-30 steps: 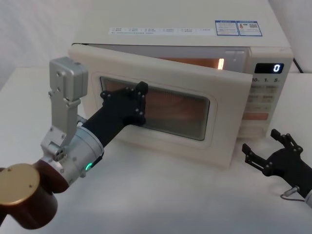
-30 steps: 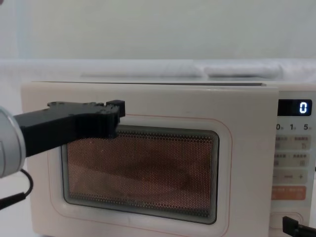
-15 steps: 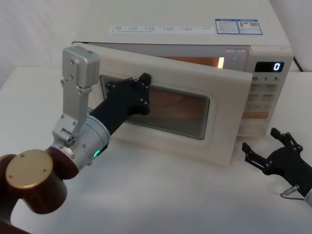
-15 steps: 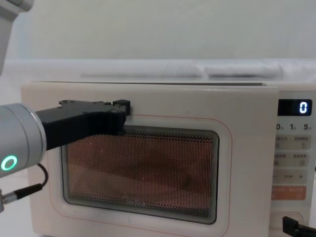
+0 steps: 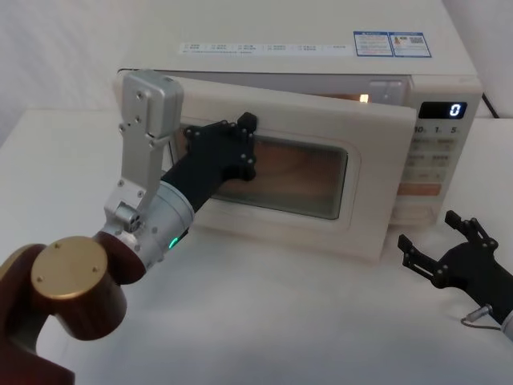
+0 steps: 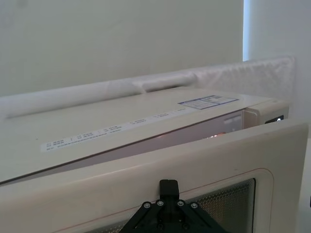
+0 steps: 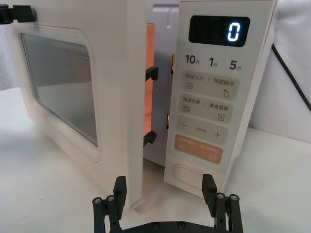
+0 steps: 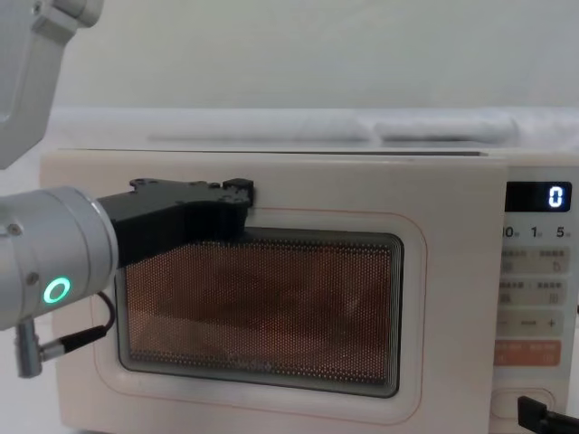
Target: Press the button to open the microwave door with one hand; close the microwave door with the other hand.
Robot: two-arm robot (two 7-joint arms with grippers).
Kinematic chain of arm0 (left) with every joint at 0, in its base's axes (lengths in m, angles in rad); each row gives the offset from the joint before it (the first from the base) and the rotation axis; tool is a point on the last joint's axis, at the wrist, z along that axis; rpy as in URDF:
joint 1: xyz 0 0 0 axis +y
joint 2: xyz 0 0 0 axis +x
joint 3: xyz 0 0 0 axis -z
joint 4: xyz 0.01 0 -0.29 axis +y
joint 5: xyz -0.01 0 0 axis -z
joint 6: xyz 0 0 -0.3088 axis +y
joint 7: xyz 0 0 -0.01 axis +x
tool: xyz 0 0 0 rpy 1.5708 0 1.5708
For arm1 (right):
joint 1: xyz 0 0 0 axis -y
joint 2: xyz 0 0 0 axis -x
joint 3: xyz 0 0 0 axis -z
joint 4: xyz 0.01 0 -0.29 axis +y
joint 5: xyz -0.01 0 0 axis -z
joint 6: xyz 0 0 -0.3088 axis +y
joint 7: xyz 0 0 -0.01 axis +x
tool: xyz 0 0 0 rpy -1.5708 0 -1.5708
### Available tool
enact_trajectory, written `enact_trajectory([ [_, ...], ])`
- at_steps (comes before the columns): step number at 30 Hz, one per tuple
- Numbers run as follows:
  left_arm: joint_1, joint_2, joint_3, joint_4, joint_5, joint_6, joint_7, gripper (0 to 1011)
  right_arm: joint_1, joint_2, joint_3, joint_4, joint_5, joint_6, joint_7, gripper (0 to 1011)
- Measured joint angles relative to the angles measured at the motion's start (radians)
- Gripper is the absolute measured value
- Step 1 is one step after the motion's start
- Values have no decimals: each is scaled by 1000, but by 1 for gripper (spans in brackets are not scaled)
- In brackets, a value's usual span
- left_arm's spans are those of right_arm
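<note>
The microwave door [image 5: 370,152] stands a little ajar, hinged at the left, with an orange glow in the gap at its right edge. My left gripper [image 5: 245,135] is shut and its tips press flat against the door's front, at the window's top edge, a little left of its middle. In the right wrist view the door [image 7: 114,63] stands off from the control panel, and the button [image 7: 189,175] sits at the panel's bottom. My right gripper [image 7: 164,195] is open, low on the table just in front of the button and apart from it.
The microwave body [image 5: 321,60] fills the back of the white table. Its display [image 5: 443,111] reads 0, and an orange key [image 7: 199,149] sits above the button. A black cable [image 7: 291,77] runs behind the microwave on the right.
My left gripper has pushed forward against the door, swinging it back toward the microwave so the gap has narrowed. The right gripper has not moved.
</note>
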Motion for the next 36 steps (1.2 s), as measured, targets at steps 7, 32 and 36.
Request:
enact_trajectory([
  [7, -21, -20, 11, 20, 16, 2, -5, 0, 0, 0, 0, 0, 0, 0, 0, 1000],
  [32, -58, -78, 26, 56, 80, 19, 5, 0, 0, 0, 0, 0, 0, 0, 0, 1000],
  [36, -57, -83, 22, 57, 83, 21, 5, 0, 0, 0, 0, 0, 0, 0, 0, 1000],
])
